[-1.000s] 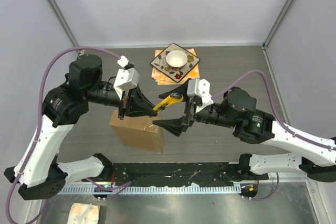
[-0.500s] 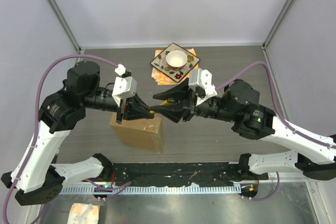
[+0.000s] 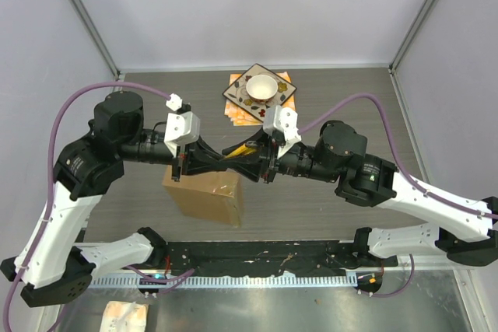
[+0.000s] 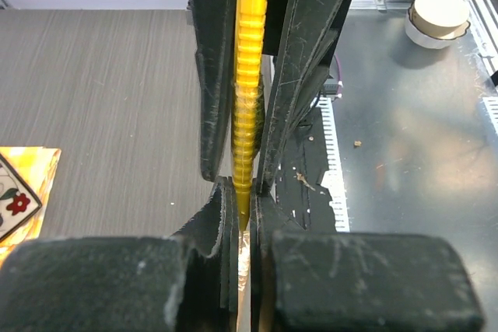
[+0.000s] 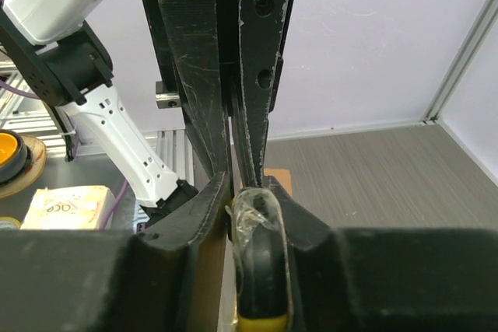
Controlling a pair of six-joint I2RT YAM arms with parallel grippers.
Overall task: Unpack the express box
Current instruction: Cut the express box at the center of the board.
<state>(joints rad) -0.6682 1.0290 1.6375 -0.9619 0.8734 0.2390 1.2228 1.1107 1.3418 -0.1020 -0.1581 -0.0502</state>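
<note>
Closing on the yellow cutter (image 4: 247,99) is the change to note: a second ago the right gripper (image 3: 240,159) stood wide open around the tool's end, and it now has its jaws drawn in narrow around the ridged yellow body. The left gripper (image 3: 224,162) stays clamped on the same tool from the opposite end, so both pincers hold one item, tip to tip, in the air. Both wrist views confirm this, the left one showing the other arm's fingers flanking the yellow shaft, the right one the cutter's black end in front of the other arm's fingers. The express box (image 3: 204,198) rests on the table (image 3: 350,99) directly below the meeting point, near the front edge on the left arm's side. It appears closed, with neither pincer touching it. The plate (image 3: 249,101) with its bowl (image 3: 261,85) sits well apart at the far side. This double hold probably serves either to pass the tool across or to pull it open before cutting. No unpacking has started, and one pincer must let go before the box can be worked.
</note>
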